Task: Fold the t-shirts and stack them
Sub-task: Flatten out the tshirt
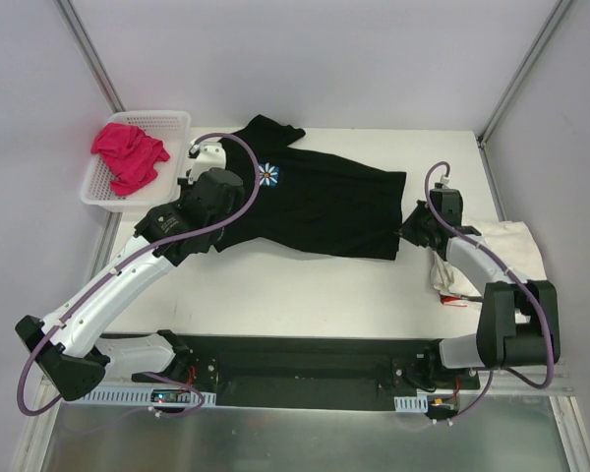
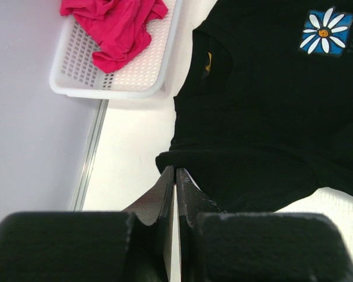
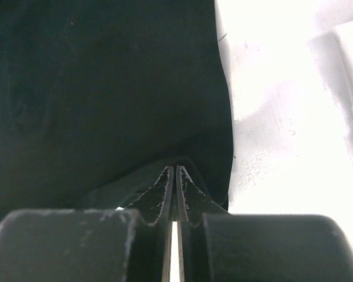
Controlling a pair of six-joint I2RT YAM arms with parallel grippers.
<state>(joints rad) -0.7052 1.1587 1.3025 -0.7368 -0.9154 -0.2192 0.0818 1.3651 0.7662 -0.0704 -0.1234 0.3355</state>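
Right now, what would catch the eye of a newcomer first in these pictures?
The black t-shirt lies spread across the table, with a white daisy patch on its chest. The left gripper is shut on nothing above it, and the right gripper is shut on an edge of it. A bright pink t-shirt lies crumpled in the white basket at the far left.

Bright even overhead light; table (image 3: pixel 270 147) blown out white in right wrist view, foreground blurred.

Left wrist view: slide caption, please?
Left end effector shut and empty above sleeve edge of black daisy-print cloth t-shirt; bright pink cloth t-shirt in white plastic mesh basket.
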